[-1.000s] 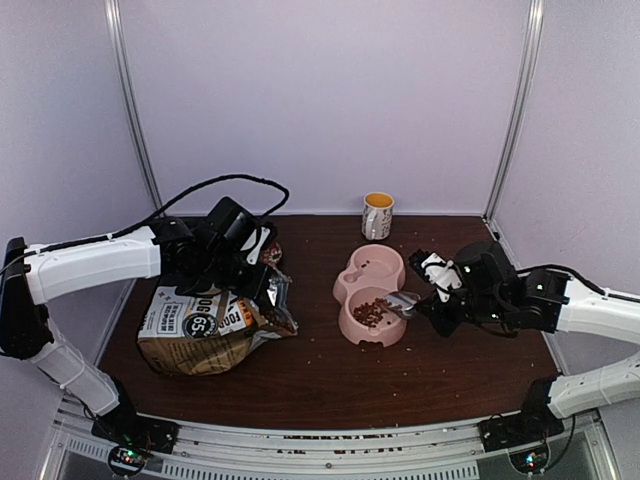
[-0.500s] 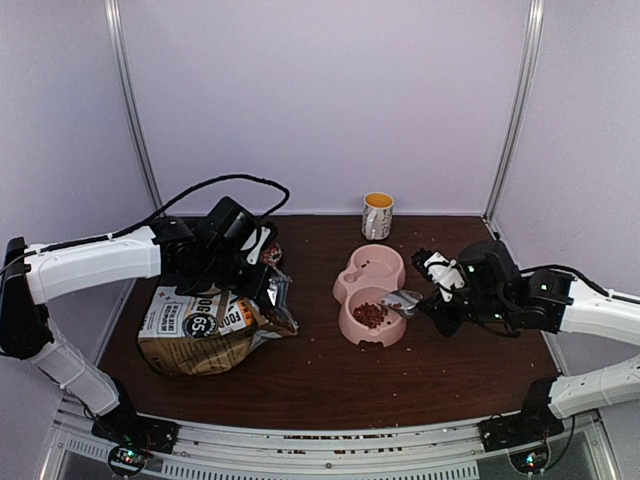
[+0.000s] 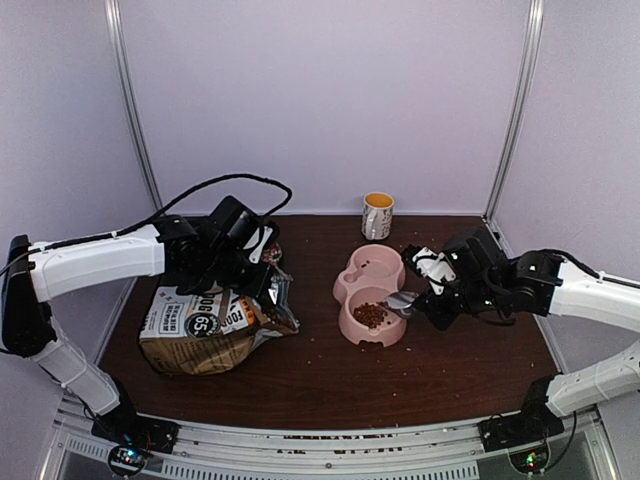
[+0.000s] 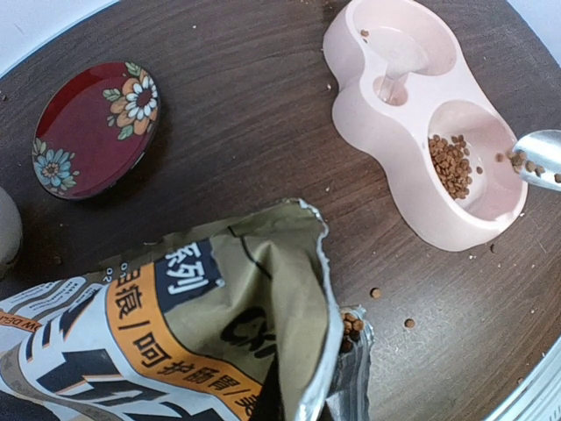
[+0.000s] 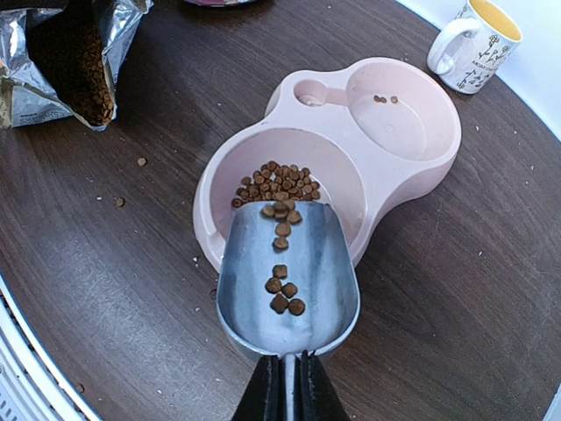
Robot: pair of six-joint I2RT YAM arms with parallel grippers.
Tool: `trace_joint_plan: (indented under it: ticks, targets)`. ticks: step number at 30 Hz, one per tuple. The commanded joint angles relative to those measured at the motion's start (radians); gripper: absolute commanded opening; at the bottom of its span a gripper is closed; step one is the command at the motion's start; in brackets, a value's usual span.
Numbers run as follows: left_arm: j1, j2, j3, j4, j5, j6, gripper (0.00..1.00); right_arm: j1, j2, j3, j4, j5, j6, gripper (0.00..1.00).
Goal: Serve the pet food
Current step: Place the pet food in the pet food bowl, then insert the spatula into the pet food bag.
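- Kibble [image 5: 273,182]: small round brown pellets, heaped loosely in the front basin of the pink double bowl [image 5: 412,167], on the side away from the scoop.
- A thin line of pellets lies along the tilted metal scoop [image 5: 329,263], whose lip reaches over that basin's rim. A few cluster toward its handle end.
- Two pellets sit in the rear basin.
- More kibble shows in the torn-open mouth of the tan, orange-banded paper bag [image 4: 202,324], slumped on the table [image 4: 263,132]. Stray pellets lie on the wood beside it.
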Motion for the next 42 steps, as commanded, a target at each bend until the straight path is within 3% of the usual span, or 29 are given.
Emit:
trace_joint_plan:
  ticks: [1, 11, 22, 35, 42]
  targets:
    - [0.005, -0.012, 0.043, 0.143, 0.002, 0.022, 0.0, 0.005, 0.066, 0.106, -0.131, -0.01, -0.013, 0.0]
    - [0.006, -0.05, 0.004, 0.126, -0.001, 0.025, 0.0, 0.005, 0.204, 0.241, -0.26, -0.033, -0.07, 0.0]
    - [0.006, -0.036, 0.007, 0.144, 0.029, 0.025, 0.0, 0.005, 0.216, 0.288, -0.32, -0.024, -0.103, 0.0]
    - [0.002, -0.099, -0.068, 0.149, 0.073, -0.015, 0.0, 0.016, 0.125, 0.207, -0.008, -0.049, -0.183, 0.0]
    - [-0.007, -0.075, -0.047, 0.202, 0.147, 0.023, 0.0, 0.095, 0.049, 0.116, 0.122, -0.116, -0.277, 0.0]
